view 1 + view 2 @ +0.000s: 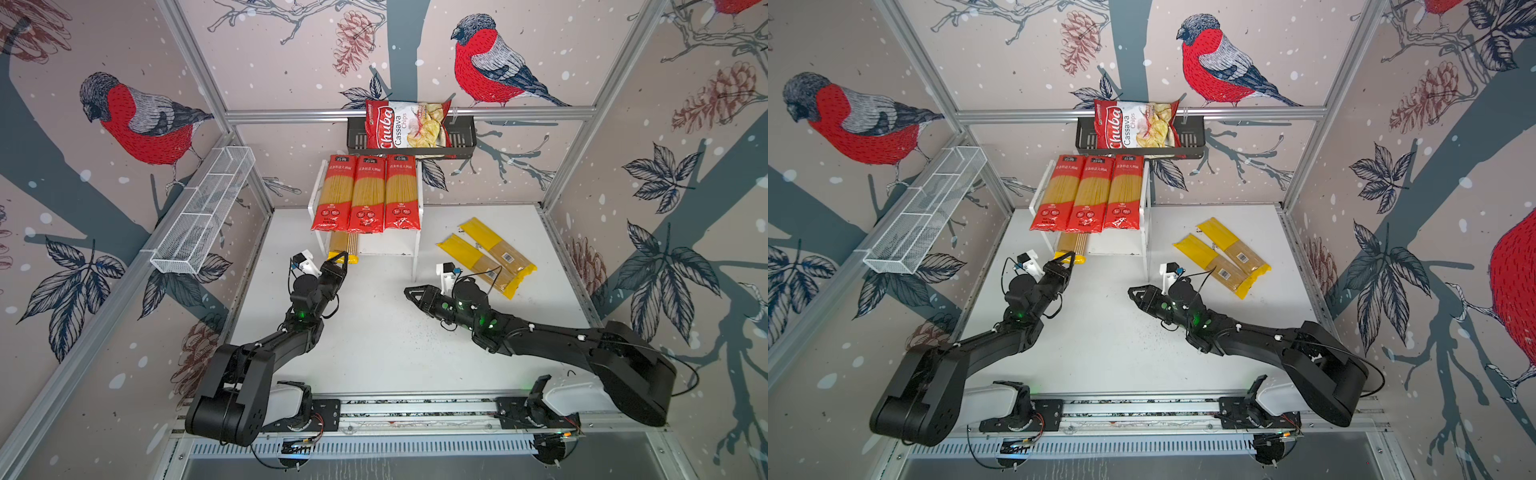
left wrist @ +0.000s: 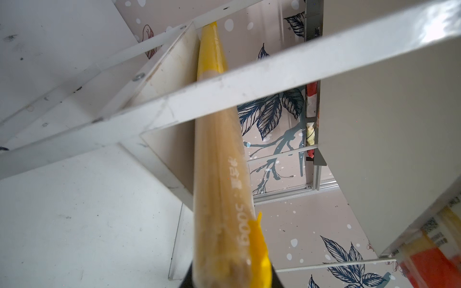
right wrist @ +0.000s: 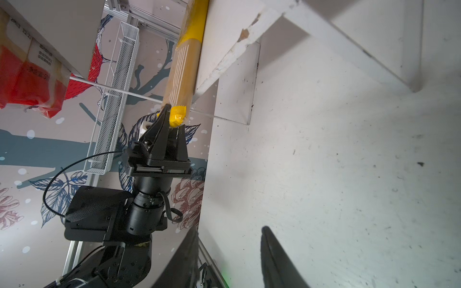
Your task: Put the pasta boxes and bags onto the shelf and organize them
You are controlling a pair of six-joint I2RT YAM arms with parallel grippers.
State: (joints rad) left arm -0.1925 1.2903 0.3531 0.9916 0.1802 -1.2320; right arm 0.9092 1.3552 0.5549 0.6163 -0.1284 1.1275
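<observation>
Shelf [image 1: 386, 246] top holds three red packets [image 1: 368, 195] (one yellow packet [image 1: 343, 249] beneath).

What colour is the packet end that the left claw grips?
Bright yellow packet end, clearest in the right wrist view.

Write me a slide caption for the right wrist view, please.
Left gripper shut on a yellow spaghetti packet reaching into the shelf's lower tier, below the red packets.

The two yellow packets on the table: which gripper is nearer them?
Right. The right gripper is beside the two yellow packets, pointing away; the left gripper is at the shelf, shut on a third yellow packet.
</observation>
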